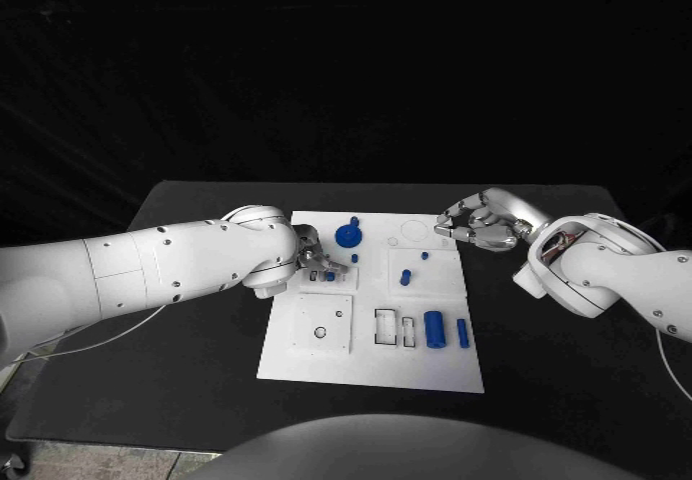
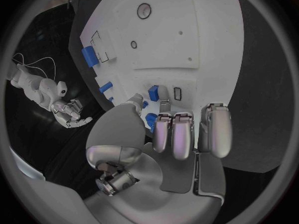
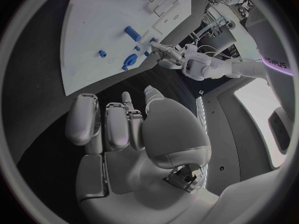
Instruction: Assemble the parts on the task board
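White task board [image 1: 433, 365]: we see it lying flat in the middle of the black desk [image 1: 188, 390], between the two arms.
Blue parts: we count a round knobbed part [image 1: 348, 236] at the board's far edge, several small pegs around its centre, and two upright cylinders [image 1: 434, 326] side by side near its right edge, toward the near end.
Left hand [image 1: 315, 262]: we find it resting over the board's left edge with fingers curled down; a small blue part [image 2: 153, 92] lies at its fingertips [image 2: 163, 134], but we cannot tell whether it is gripped.
Right hand [image 1: 483, 225]: we see it just off the board's far right corner, above the desk, fingers loosely curled in and holding nothing, well apart from every blue part.
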### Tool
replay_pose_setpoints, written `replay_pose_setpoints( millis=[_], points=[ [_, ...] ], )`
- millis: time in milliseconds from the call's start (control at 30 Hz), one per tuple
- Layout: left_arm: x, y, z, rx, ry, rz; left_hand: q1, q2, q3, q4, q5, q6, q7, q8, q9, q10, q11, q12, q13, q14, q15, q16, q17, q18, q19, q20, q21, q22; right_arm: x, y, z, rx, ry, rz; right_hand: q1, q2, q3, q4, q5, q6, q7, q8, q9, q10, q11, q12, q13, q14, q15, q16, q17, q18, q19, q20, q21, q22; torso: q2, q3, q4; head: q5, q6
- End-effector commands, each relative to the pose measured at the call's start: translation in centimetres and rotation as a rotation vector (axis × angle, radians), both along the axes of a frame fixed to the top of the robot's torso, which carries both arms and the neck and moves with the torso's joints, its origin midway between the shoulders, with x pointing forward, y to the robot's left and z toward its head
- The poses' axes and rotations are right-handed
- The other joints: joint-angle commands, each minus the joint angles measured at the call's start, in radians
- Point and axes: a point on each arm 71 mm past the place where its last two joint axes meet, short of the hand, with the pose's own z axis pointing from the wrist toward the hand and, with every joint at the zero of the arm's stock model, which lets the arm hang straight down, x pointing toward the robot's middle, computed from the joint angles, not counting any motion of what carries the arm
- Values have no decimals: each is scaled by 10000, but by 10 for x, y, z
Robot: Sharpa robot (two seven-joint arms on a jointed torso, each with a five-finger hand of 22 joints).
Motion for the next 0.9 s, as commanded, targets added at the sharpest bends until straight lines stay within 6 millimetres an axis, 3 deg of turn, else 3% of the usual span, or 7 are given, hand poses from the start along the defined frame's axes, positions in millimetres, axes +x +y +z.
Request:
replay_pose_setpoints(
  millis=[33, 367, 633, 767, 900],
  points=[
    [-2, -1, -4, 66, 239, -177, -106, 21, -115, -3, 32, 147, -13, 61, 70, 1045, 52, 24, 2633, 1015, 54, 24, 2631, 133, 6, 53, -61, 1076, 0, 0, -1, -55, 165, 38, 130, 19, 62, 22, 74, 74, 3, 46, -16, 183, 98, -46, 899, 420, 49, -56, -16, -64, -7, 44, -80, 1255, 0, 0, 6, 8, 1],
    [-4, -3, 3, -47, 92, -190, -46, 74, -249, -20, 107, 263, -68, 221, 256, 1045, 5, 24, 2633, 1015, 18, 24, 2631, 119, 60, 26, -31, 1142, 0, -1, -1, -38, 115, 1, 143, 26, 68, 20, 108, 93, 8, 52, -20, 179, 106, -51, 891, 419, 56, -59, -25, -63, -7, 49, -85, 1256, 5, -1, -7, -28, 1],
    [5, -8, 43, -98, -996, -668, 286, 103, -460, -40, 274, 303, -179, 616, 736, 1045, -96, 24, 2633, 1015, -72, 24, 2631, 91, 168, -62, 30, 1265, 0, -3, -1, -36, 88, -52, 142, 23, 65, 22, 117, 96, 10, 52, -22, 176, 107, -54, 885, 418, 58, -65, -34, -64, -7, 51, -85, 1256, -1, -3, -2, -14, 1],
    [13, -12, 63, 228, -1477, -1057, 386, 106, -506, -46, 243, 227, -183, 671, 850, 1045, -103, 24, 2633, 1015, -84, 24, 2631, 98, 148, -75, 6, 1244, 1, -2, -1, -27, 104, -37, 137, 16, 59, 27, 124, 96, 13, 50, -24, 174, 107, -57, 880, 416, 59, -71, -43, -63, -7, 53, -89, 1256, -11, 3, 2, 16, 1],
    [19, -19, 71, 349, -1666, -1335, 517, 134, -520, -66, 248, 136, -179, 689, 933, 1045, -102, 24, 2633, 1015, -86, 24, 2631, 100, 139, -82, -6, 1240, 2, 0, -1, 3, 78, 17, 134, 15, 57, 30, 127, 97, 13, 50, -26, 173, 107, -58, 878, 416, 60, -73, -46, -64, -6, 53, -85, 1258, 9, -6, -8, 4, 1]
  ],
)
